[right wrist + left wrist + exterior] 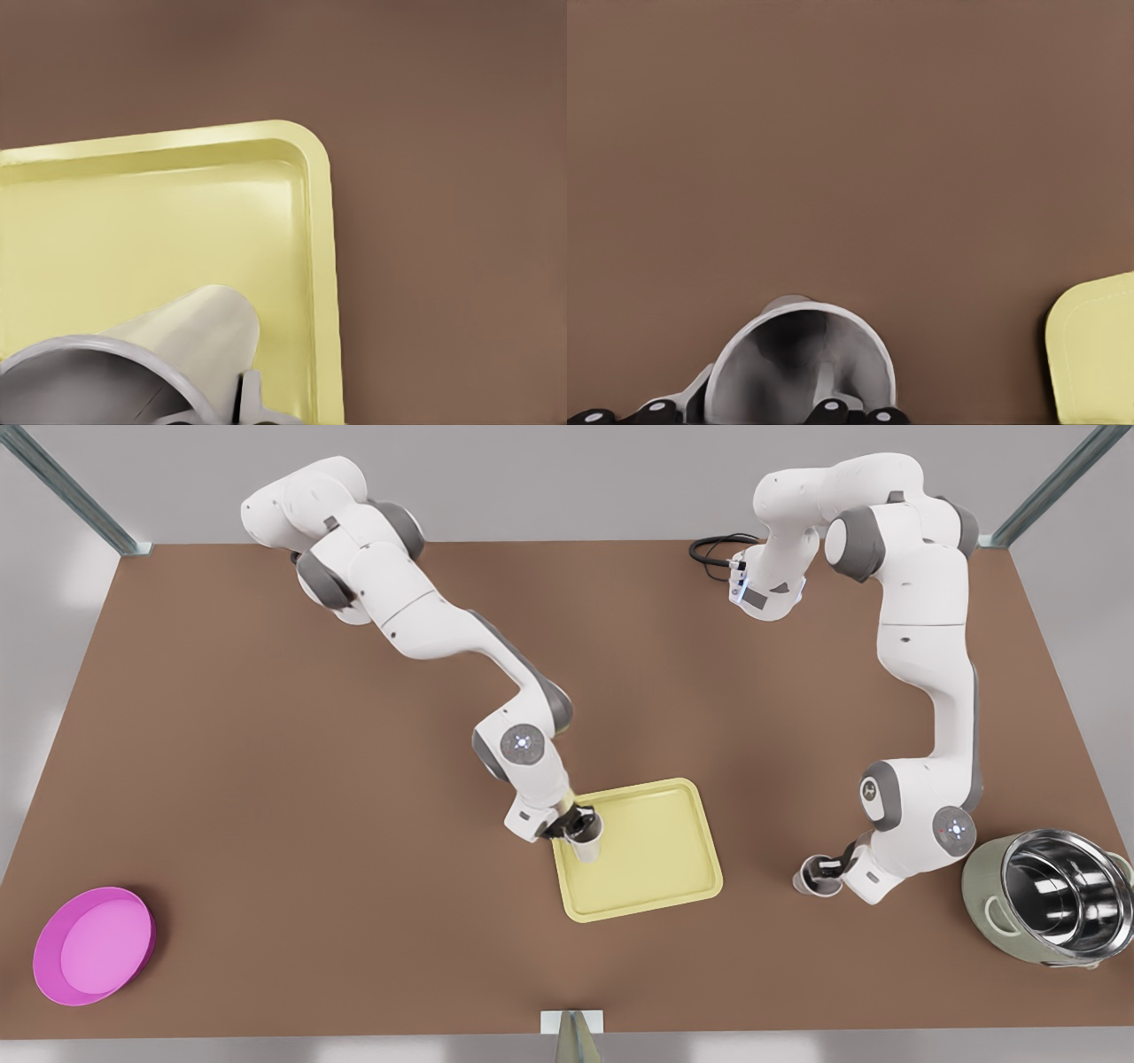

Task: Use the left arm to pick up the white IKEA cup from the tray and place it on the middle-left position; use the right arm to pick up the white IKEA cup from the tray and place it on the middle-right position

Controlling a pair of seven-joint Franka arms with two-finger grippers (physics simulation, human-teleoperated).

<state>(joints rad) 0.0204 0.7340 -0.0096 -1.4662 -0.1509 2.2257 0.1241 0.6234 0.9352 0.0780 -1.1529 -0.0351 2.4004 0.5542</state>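
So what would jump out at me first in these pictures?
Two white robot arms each grip a white cup: the right gripper holds one cup at the edge of the pale yellow tray mid-table, the left gripper holds the other cup over bare brown table. A magenta bowl sits at the front view's lower left, a steel pot at its lower right.

The left arm stands at 2 o'clock in the front view, its white links folding down toward 4 o'clock, wrist bent low over the table. Its black two-finger tool (819, 874) points toward 9 o'clock, fingers (830, 410) clamped on the rim of a white tapered cup (806, 884). The right arm reaches from 11 o'clock toward the centre, elbow raised, and its tool (574, 825) grips a second white tapered cup (588, 849) by the rim
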